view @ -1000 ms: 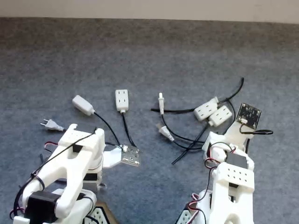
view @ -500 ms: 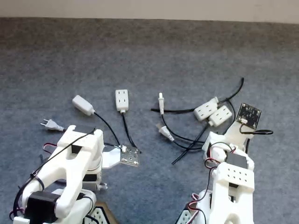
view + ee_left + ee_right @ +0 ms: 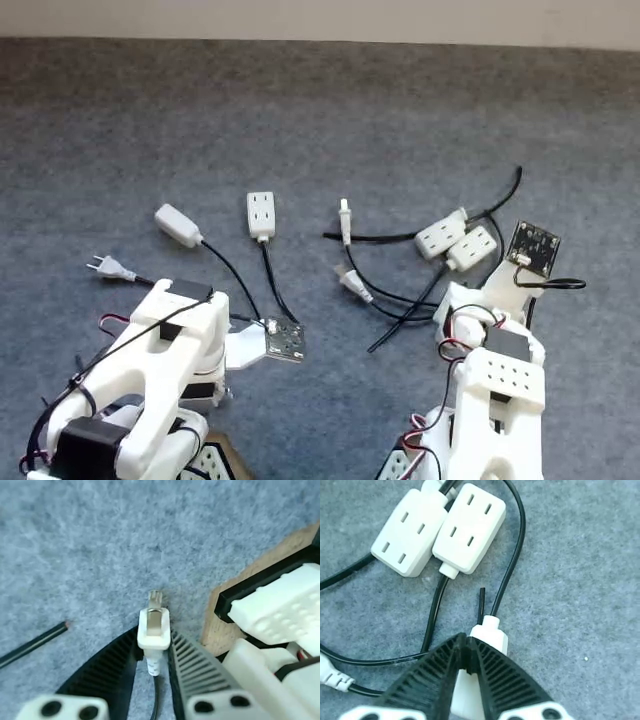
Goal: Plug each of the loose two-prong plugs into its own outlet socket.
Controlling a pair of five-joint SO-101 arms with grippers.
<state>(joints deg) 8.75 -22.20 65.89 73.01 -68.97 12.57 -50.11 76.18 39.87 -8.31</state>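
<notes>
The left gripper (image 3: 155, 637) is clamped on a white held plug (image 3: 154, 627), its ridged black fingers (image 3: 187, 657) pressing the sides of the body. The prongs (image 3: 156, 596) stick out past the fingertips. That hold probably leaves them free to slide into slots. This plug is well apart from the socket pair (image 3: 455, 242), low over the grey mat (image 3: 150, 120) by a wood board (image 3: 235, 595) at the left arm's own base.

The right gripper (image 3: 466, 647) sits just beside the socket pair, on the robot's side of it. Its fingers are drawn together at the tips. A corded socket (image 3: 491, 632) lies under them, its black cable (image 3: 512, 565) looping round the pair. Whether the tips pinch any part of that socket cannot be told. Being so close to the pair, this arm seems placed to work there.

A lone socket (image 3: 261, 215) lies well apart from the pair, toward the left arm. A straight plug (image 3: 345, 218) and an angled plug (image 3: 355, 285) lie between it and the pair, both unplugged. The slots in the pair look empty, so the task seems barely begun. The held plug must likely be carried to a socket and its prongs lined up with the slots.
</notes>
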